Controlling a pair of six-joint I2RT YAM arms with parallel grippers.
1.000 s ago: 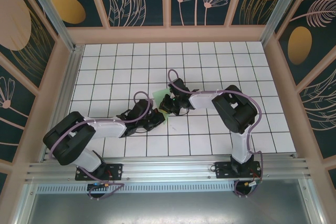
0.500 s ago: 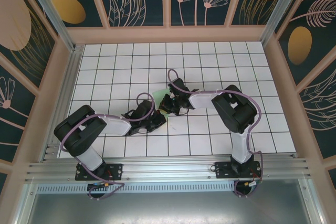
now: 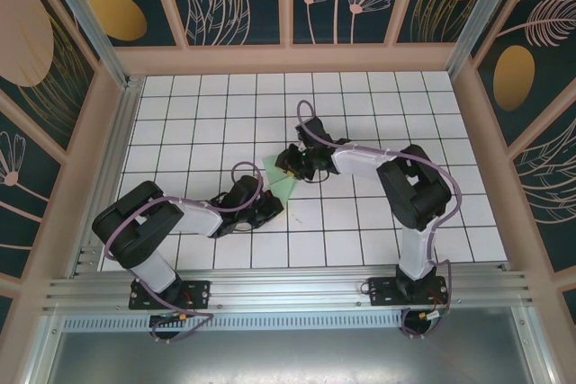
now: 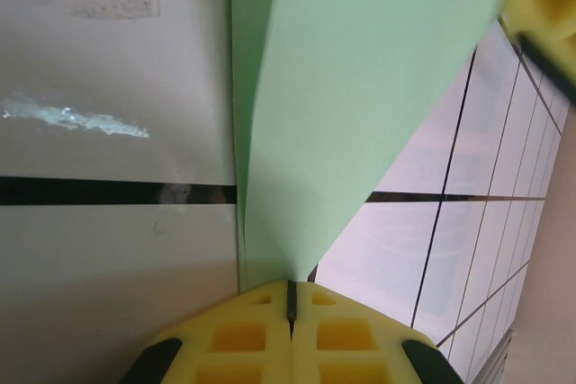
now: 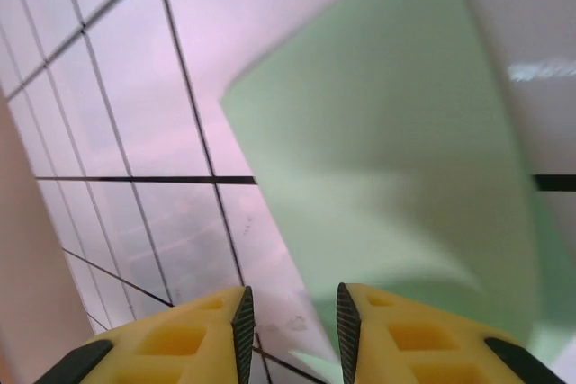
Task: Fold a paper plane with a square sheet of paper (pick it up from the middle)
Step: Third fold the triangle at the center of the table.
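**Green sheet pinched at one tip, far end loose**

Nearest the bases, the left pincer is clenched on the narrow tip of the sheet of paper. From that tip the sheet fans out over the tiled worktop, its upper layer lifted rather than lying flat. Just beyond it, the right pincer stands parted and grasps nothing, with the paper's curled edge right ahead of its fingers. Only one grip anchors the sheet, so the raised flap may spring back and lose its crease. A pull from the left could tear the thin tip or let it slip out. The right pincer could also catch a single layer and crumple it.
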